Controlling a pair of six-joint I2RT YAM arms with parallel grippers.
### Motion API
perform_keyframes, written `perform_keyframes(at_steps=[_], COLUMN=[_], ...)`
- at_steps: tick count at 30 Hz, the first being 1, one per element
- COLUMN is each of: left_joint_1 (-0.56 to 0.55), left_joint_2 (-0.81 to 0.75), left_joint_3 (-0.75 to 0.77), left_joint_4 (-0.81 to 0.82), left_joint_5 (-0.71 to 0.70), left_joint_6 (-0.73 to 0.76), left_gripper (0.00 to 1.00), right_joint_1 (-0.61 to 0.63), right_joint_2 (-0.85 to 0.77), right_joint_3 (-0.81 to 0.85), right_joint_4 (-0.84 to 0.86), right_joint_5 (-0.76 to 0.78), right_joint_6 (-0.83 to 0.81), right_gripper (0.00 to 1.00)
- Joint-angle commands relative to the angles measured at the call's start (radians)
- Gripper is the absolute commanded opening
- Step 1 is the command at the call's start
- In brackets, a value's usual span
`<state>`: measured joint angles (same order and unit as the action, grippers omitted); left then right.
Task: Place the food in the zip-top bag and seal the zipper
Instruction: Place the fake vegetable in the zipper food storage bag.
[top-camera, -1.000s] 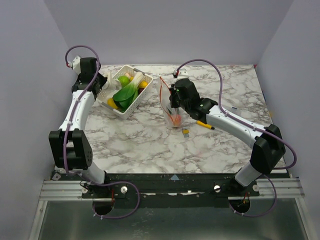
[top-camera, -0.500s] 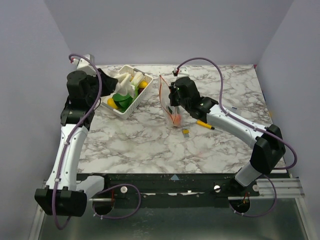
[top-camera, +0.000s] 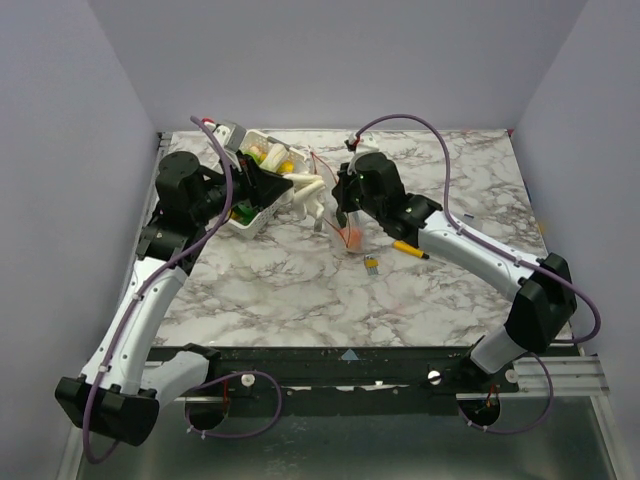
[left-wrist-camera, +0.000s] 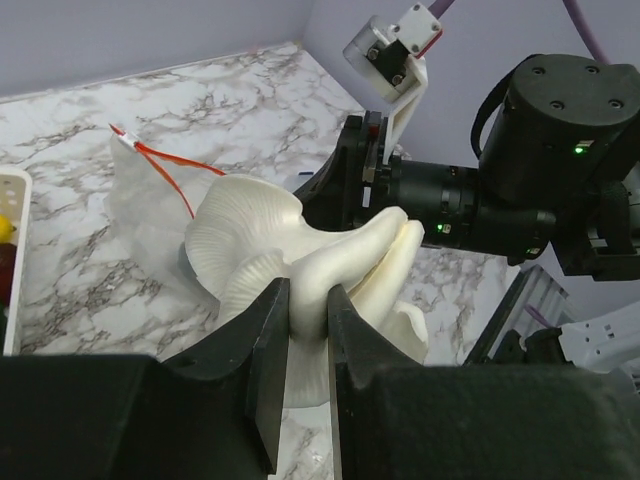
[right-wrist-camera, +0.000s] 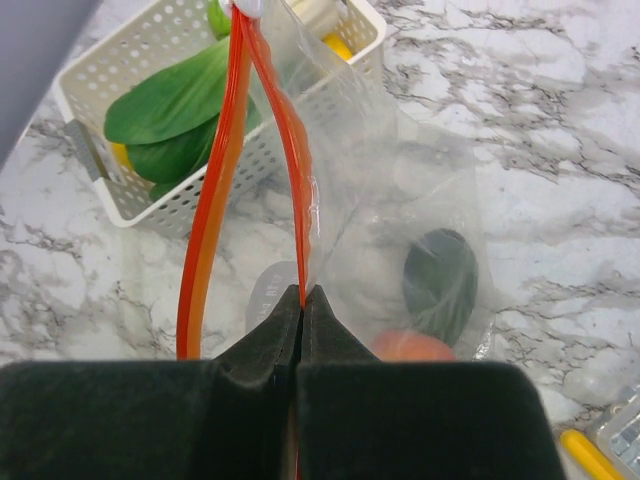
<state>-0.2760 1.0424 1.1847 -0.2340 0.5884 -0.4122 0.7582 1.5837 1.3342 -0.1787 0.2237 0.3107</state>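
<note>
My left gripper (left-wrist-camera: 308, 300) is shut on a white toy mushroom cluster (left-wrist-camera: 290, 250) and holds it in the air between the basket and the bag; it also shows in the top view (top-camera: 303, 190). My right gripper (right-wrist-camera: 301, 297) is shut on the zipper (right-wrist-camera: 290, 150), the orange-red strip of the clear zip-top bag (right-wrist-camera: 400, 200), and holds the mouth up and open. Inside the bag lie a dark green piece (right-wrist-camera: 440, 275) and an orange-red piece (right-wrist-camera: 410, 347). The bag stands mid-table in the top view (top-camera: 338, 210).
A white lattice basket (top-camera: 262, 205) at the back left holds green leafy food (right-wrist-camera: 170, 100), yellow pieces and others. A yellow marker pen (top-camera: 410, 248) and a small grey object (top-camera: 371, 265) lie right of the bag. Walls close in on three sides.
My left arm has lifted out of the basket with the white mushroom cluster and swung right toward the bag's mouth. My right gripper has kept its hold on the zipper strip.
</note>
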Motion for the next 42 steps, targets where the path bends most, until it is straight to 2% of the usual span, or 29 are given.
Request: perform_keyframes(at_steps=[1, 5, 8, 16, 23, 32, 36, 42], left_joint_1=[-0.002, -0.001, -0.002, 0.0, 0.01, 0.023, 0.023, 0.013], left_joint_2=[0.026, 0.062, 0.095, 0.181, 0.258, 0.249, 0.244, 0.263], left_joint_3=[-0.097, -0.17, -0.184, -0.196, -0.222, -0.255, -0.2, -0.087], left_joint_4=[0.251, 0.489, 0.581, 0.641, 0.548, 0.463, 0.32, 0.044], left_joint_5=[0.119, 0.176, 0.2, 0.227, 0.168, 0.093, 0.027, -0.15], left_joint_6=[-0.114, -0.232, -0.268, -0.228, -0.131, -0.082, -0.036, -0.03], left_gripper=[0.0, 0.0, 0.0, 0.0, 0.0, 0.0, 0.0, 0.0], right_joint_1=[0.001, -0.006, -0.016, -0.06, -0.11, -0.12, -0.121, -0.12], right_joint_2=[-0.047, -0.053, -0.053, -0.071, -0.109, -0.106, -0.112, -0.113], right_joint_3=[-0.025, -0.033, -0.036, -0.063, -0.087, -0.112, -0.132, -0.15], right_joint_4=[0.069, 0.082, 0.089, 0.121, 0.168, 0.222, 0.258, 0.314], right_joint_5=[-0.085, -0.127, -0.169, -0.301, -0.387, -0.439, -0.44, -0.475], right_joint_6=[0.022, 0.044, 0.066, 0.121, 0.189, 0.226, 0.213, 0.235], right_gripper=[0.01, 0.01, 0.01, 0.01, 0.01, 0.01, 0.01, 0.01])
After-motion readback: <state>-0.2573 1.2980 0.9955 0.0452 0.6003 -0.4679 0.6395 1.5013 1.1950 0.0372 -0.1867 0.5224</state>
